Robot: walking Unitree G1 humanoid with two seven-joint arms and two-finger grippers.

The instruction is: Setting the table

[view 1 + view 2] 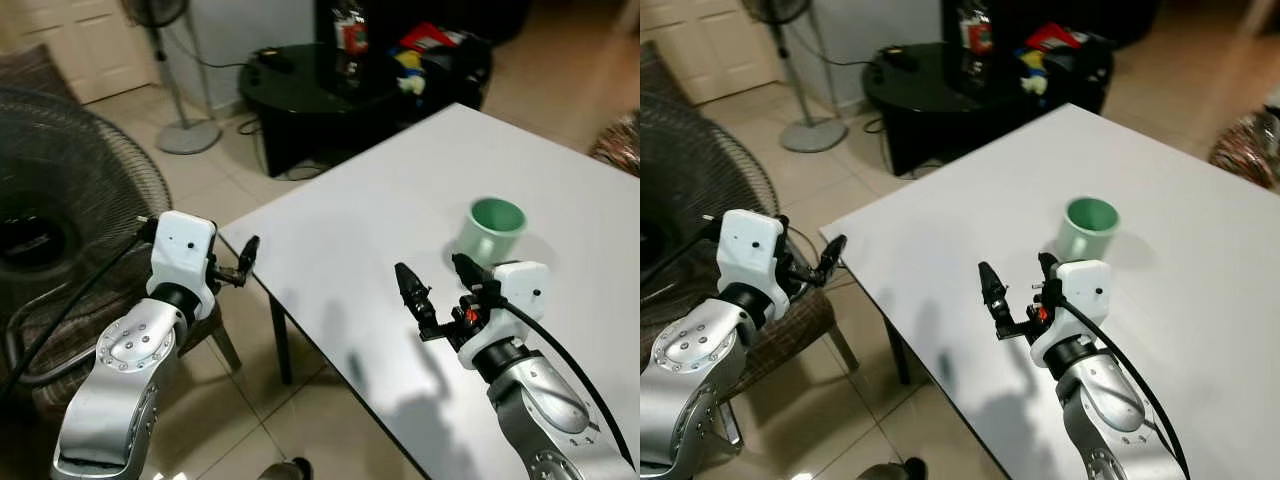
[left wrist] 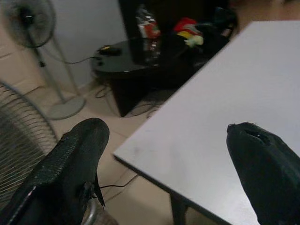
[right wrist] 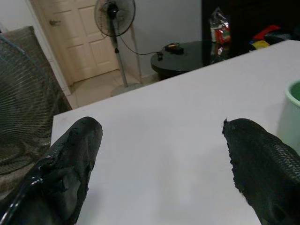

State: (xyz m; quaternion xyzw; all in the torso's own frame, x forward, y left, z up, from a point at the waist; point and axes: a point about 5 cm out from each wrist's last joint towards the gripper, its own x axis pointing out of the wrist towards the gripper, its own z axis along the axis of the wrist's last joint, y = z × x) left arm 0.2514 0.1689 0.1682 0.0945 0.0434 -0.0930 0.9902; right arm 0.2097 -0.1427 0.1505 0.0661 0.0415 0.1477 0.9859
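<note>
Right gripper (image 1: 438, 279) is hovering wide open and empty beside the green cup (image 1: 491, 231) on the white table (image 1: 370, 200); cup is probably light, rigid, smooth, so gripping across the rim looks best.

A white table (image 1: 370, 200) with dark legs stands on a pale tiled floor (image 1: 300, 410) — its near corner points toward the robot's left. One pale green cup (image 1: 492, 231) stands upright on it.

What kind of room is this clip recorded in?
Most likely a home living or dining area: a white table holding a green cup, a black glass side table cluttered with snacks, standing fans, a tiled floor and a panelled door.
</note>
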